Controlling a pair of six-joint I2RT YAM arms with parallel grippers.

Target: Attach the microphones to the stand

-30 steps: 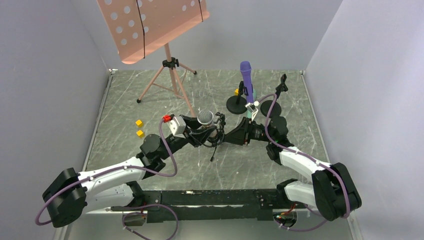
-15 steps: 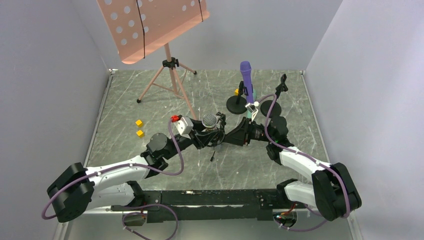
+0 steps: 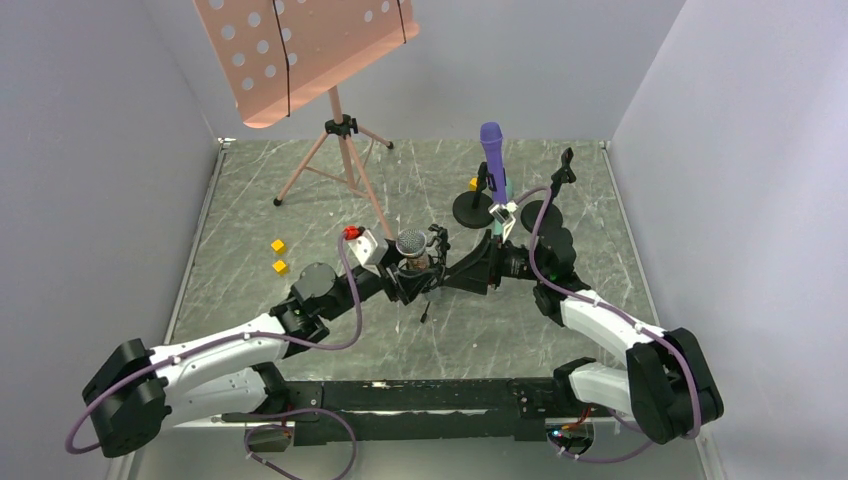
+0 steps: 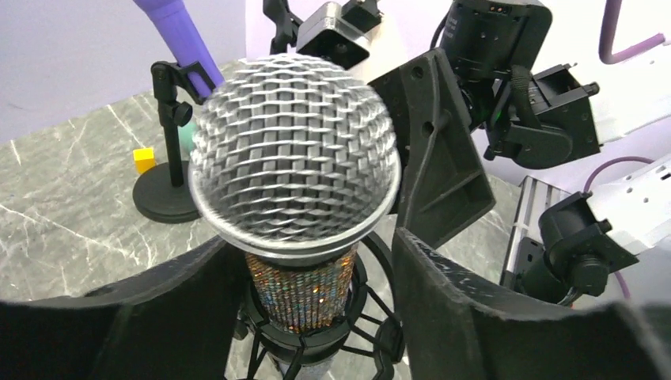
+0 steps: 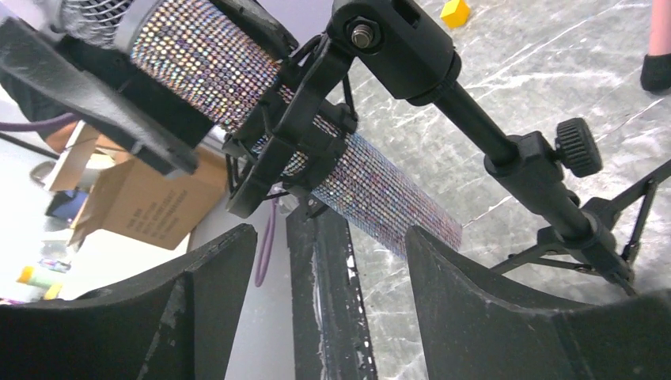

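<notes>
The glittery bronze microphone (image 4: 299, 289) with its silver mesh head (image 3: 411, 242) stands upright in the black ring mount (image 5: 293, 134) of a small tripod stand (image 3: 426, 300) at mid-table. My left gripper (image 4: 312, 241) is around its body just under the head. The left finger touches it and a gap shows at the right finger. My right gripper (image 5: 331, 233) is open and empty, beside the microphone's body and right of the mount (image 3: 452, 272). The purple microphone (image 3: 492, 150) stands in a round-base stand (image 3: 473, 208). Only a sliver of the mint-green microphone (image 3: 497, 228) shows behind my right wrist.
A pink music stand (image 3: 300, 50) on a tripod (image 3: 340, 160) is at the back left. Yellow cubes lie at left (image 3: 278, 245) (image 3: 281, 267) and by the round base (image 3: 473, 184). A second round-base stand with an empty clip (image 3: 565, 165) is at the back right.
My left gripper swung the bronze microphone slightly right, then settled it lower in the ring mount. The right arm has barely moved.
</notes>
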